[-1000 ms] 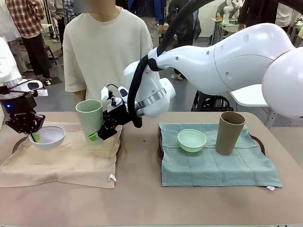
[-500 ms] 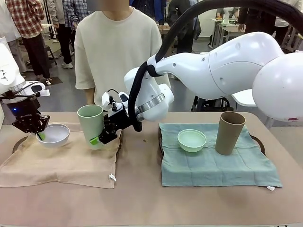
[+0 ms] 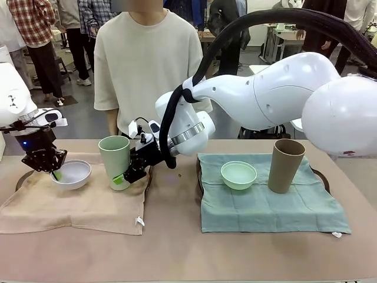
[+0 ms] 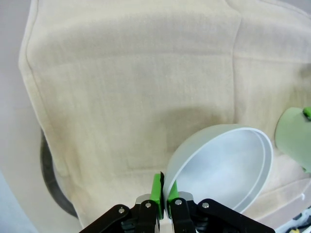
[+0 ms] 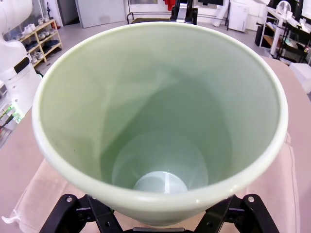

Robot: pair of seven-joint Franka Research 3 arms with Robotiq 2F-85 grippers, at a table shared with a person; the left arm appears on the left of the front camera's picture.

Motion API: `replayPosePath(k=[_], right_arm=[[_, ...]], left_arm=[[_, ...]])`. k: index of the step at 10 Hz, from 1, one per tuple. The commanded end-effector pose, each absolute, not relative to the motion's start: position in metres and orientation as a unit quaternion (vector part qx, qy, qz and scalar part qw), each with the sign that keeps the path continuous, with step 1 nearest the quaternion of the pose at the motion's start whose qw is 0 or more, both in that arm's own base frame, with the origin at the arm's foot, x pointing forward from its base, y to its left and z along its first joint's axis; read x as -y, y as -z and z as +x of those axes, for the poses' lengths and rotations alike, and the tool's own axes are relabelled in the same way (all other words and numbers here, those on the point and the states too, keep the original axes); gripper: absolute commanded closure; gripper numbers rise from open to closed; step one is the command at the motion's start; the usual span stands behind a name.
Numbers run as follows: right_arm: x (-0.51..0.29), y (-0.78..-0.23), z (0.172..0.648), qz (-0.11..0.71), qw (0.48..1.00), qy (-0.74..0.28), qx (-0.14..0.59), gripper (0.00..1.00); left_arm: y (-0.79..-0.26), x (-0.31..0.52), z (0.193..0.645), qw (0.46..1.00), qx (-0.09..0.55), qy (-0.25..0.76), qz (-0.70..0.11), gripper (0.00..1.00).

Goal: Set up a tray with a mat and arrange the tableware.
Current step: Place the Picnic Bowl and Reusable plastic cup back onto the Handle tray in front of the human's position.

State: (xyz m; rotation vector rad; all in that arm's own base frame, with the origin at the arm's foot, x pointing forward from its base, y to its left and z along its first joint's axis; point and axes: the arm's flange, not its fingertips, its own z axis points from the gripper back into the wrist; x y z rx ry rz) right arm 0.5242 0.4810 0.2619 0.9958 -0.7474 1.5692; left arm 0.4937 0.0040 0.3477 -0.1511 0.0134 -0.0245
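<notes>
My left gripper (image 3: 55,172) is shut on the left rim of the white bowl (image 3: 73,173), which sits low over the left of the beige mat (image 3: 76,203). In the left wrist view the green pads (image 4: 157,188) pinch the white bowl's (image 4: 223,162) rim. The pale green cup (image 3: 115,160) stands upright at the mat's right side, its base at the cloth. My right gripper (image 3: 126,175) is shut on its lower part. The right wrist view looks down into the cup (image 5: 160,121), with black fingers (image 5: 82,213) on either side.
A teal mat (image 3: 265,206) on the right tray (image 3: 321,175) carries a mint green bowl (image 3: 238,174) and a taupe cup (image 3: 285,165). The left tray's dark rim (image 3: 21,179) shows under the beige mat. A person (image 3: 147,59) stands at the far side.
My right gripper has brought the pale green cup down and kept it about upright. My left gripper has carried the white bowl a little to the right.
</notes>
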Motion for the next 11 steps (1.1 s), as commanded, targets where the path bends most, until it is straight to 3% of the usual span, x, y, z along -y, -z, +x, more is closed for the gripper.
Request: replayPosePath(k=[1, 2, 4, 5, 9, 11], right_arm=[[-0.481, -0.261, 0.529, 0.423, 0.534, -0.661, 0.316, 0.19], [-0.482, -0.263, 0.529, 0.426, 0.533, -0.661, 0.313, 0.0], [-0.479, -0.279, 0.52, 0.389, 0.559, -0.671, 0.293, 0.0], [-0.474, -0.292, 0.514, 0.37, 0.581, -0.675, 0.264, 0.0], [-0.43, -0.329, 0.505, 0.321, 0.693, -0.619, 0.183, 0.0], [-0.408, -0.355, 0.495, 0.282, 0.766, -0.555, 0.158, 0.0]], left_arm=[[-0.343, -0.001, 0.496, 0.996, -0.009, 0.017, -0.087, 0.95], [-0.345, -0.001, 0.497, 0.996, -0.016, 0.017, -0.081, 0.36], [-0.351, -0.004, 0.494, 0.996, -0.02, 0.017, -0.08, 0.36], [-0.356, -0.005, 0.489, 0.996, -0.02, 0.017, -0.082, 0.72], [-0.389, -0.013, 0.467, 0.996, -0.025, 0.042, -0.074, 0.32], [-0.42, -0.008, 0.45, 0.995, -0.007, 0.076, -0.063, 0.32]])
